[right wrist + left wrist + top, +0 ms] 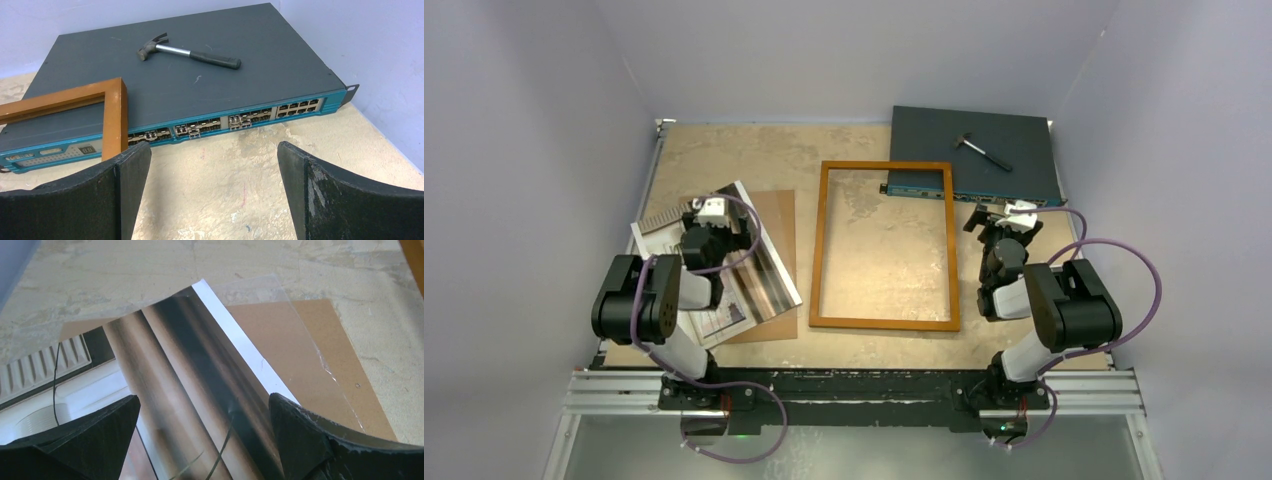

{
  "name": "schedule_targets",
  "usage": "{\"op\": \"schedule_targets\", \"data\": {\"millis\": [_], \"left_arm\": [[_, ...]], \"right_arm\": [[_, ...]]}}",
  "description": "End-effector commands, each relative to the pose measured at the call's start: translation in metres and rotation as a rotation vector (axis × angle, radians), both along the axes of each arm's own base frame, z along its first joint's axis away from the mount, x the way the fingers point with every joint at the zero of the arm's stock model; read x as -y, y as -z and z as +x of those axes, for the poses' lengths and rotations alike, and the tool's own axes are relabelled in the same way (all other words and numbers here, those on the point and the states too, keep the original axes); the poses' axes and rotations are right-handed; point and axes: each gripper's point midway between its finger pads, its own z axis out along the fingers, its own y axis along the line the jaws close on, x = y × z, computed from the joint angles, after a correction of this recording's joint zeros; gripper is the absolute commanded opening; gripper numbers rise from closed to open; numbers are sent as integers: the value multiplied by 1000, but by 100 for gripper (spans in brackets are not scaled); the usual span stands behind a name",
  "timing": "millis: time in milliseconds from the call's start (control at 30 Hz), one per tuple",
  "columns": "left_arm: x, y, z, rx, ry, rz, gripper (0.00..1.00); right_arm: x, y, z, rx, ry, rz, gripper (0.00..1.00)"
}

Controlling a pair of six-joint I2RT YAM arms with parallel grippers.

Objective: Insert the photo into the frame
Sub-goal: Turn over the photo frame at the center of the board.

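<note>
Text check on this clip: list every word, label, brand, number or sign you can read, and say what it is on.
No text is legible in any view.
network switch: the small display and the panel markings beside it are too small and blurred to read.
hammer: no marking visible.
photo: striped image only, no lettering visible.
frame: bare wood, no label.

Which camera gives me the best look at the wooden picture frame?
The top external view: it shows the whole frame, all four sides. The right wrist view catches only one corner, in front of the dark box; the left wrist view shows just an orange sliver at its top-right edge.
</note>
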Motion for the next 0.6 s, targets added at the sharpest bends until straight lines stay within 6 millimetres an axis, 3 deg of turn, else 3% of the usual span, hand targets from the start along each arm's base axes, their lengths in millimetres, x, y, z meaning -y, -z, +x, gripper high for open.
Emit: {"op": "schedule_targets", "data": {"millis": [0, 133, 167, 267, 333, 400, 433, 500, 567], "left_arm": [[-15, -38, 37, -100, -42, -20, 100], [-28, -61, 55, -305, -32, 28, 99], [-32, -68, 55, -328, -33, 19, 99], [-39, -89, 52, -371, -19, -33, 99], [-40, -108, 52, -371, -8, -47, 100], [-42, -127, 54, -371, -11, -50, 100], [-43, -134, 54, -379, -12, -51, 100], [-46, -149, 54, -399, -20, -47, 100], [-49, -151, 48, -448, -14, -28, 100]], "right_arm": [[8, -27, -4, 98, 42, 13, 99], [1, -45, -16, 161, 20, -24, 99], [7, -51, -18, 159, 65, -2, 99], [17, -67, -3, 59, 158, 133, 99], [10, -88, 12, 19, 139, 175, 99], [0, -105, 27, 30, 136, 390, 99], [-12, -106, 33, -18, 84, 464, 99], [-58, -122, 50, -88, -209, 480, 99], [-85, -128, 65, -161, -308, 471, 99]]}}
